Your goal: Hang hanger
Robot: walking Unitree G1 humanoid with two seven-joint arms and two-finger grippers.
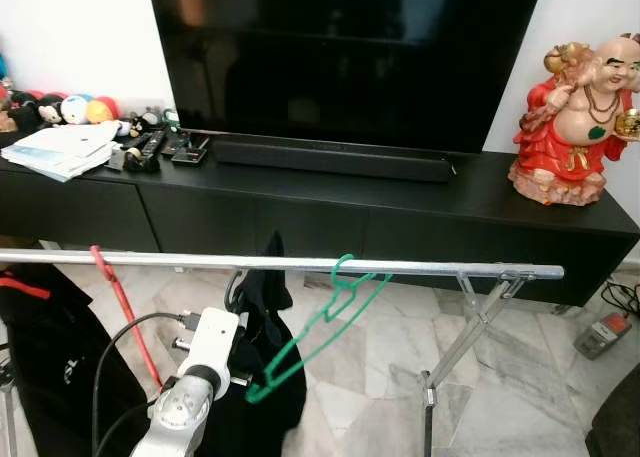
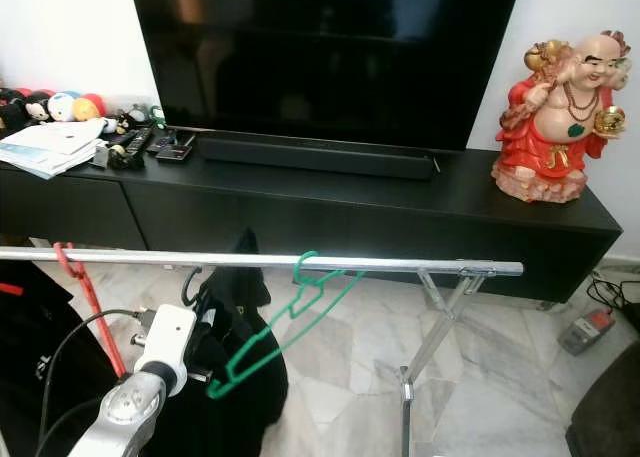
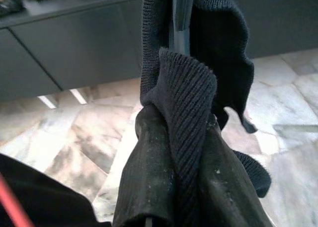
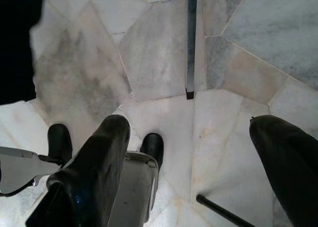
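The thin green wire hanger (image 1: 330,322) hangs tilted by its hook on the horizontal silver metal clothes rail (image 1: 420,268), beside a black ribbed knit garment (image 1: 262,337). The left gripper (image 3: 171,187) has its two black fingers pinched on that garment's fabric below the rail. The right gripper (image 4: 191,162) points at the marble floor (image 4: 164,53), its fingers spread wide and holding nothing.

Hanger (image 1: 330,317): green, thin wire. Second hanger (image 1: 125,312): red. Garment (image 1: 262,362): black; ribbed knit in left wrist view. Rail (image 1: 400,268): silver metal, shiny. Floor (image 1: 540,367): marble tiles, grey/beige/white patches, irregular veining. TV unit (image 1: 330,212): matt black. TV screen (image 1: 340,47): glossy black. Statue (image 1: 575,122): red robe, pale skin tone, gold details, green pendant. Wall (image 1: 70,32): white. Left arm (image 1: 190,397): silver w/ white wrist block, black cable. Right gripper (image 4: 198,172): black fingers (image 4: 99,167), glossy.
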